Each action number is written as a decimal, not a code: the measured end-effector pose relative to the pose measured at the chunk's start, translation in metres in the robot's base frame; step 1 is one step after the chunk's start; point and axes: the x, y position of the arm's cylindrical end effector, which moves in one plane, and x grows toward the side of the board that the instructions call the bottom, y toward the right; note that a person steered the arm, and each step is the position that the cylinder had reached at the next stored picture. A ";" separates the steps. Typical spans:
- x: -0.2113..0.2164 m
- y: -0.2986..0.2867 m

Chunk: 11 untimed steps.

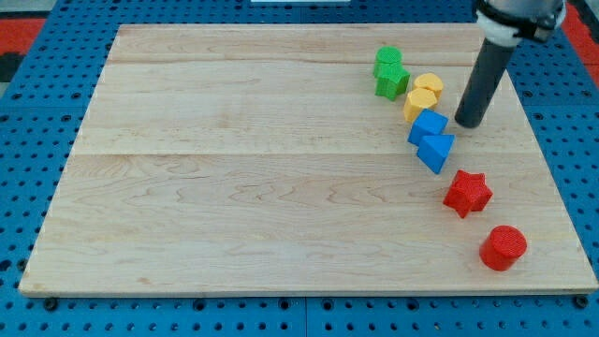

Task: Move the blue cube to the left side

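The blue cube (428, 124) lies on the wooden board (234, 187) in the right half, touching a blue wedge-shaped block (436, 150) just below it and a yellow block (420, 101) just above it. My tip (469, 123) rests on the board a short way to the view's right of the blue cube, with a small gap between them. The dark rod rises from it toward the view's top right.
A second yellow block (430, 84) sits above the first. Two green blocks (387, 62) (392, 81) lie further up. A red star (467, 193) and a red cylinder (504, 247) lie toward the bottom right. Blue pegboard (28, 187) surrounds the board.
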 end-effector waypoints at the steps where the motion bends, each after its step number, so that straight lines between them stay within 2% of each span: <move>1: -0.019 -0.039; 2: -0.030 -0.044; 3: -0.030 -0.006; 4: -0.041 0.003; 7: -0.069 -0.005; 8: -0.065 0.011; 9: -0.008 0.036; 11: 0.014 -0.017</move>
